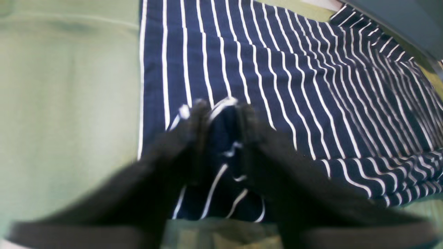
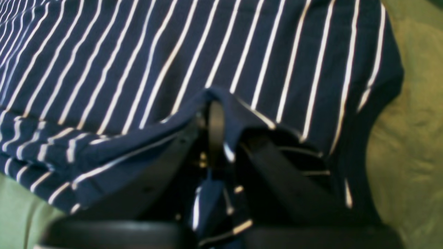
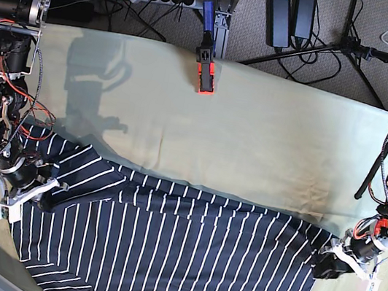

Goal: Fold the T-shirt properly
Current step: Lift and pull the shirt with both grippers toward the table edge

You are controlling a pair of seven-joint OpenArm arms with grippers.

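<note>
Navy striped T-shirt (image 3: 176,257) flat on olive cloth (image 3: 254,140), both arms low, left pincer (image 1: 219,110) opening around bunched fabric, right pincer (image 2: 221,138) clasping bunched fabric

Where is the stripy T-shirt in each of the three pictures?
Left wrist view: the T-shirt fills the middle and right, with a bunch of it between the left gripper fingers.
Right wrist view: it covers most of the picture, draped over the right gripper.
Base view: it lies across the bottom, between the two arms.
Shared landmark: the green table cloth under the shirt.
</note>
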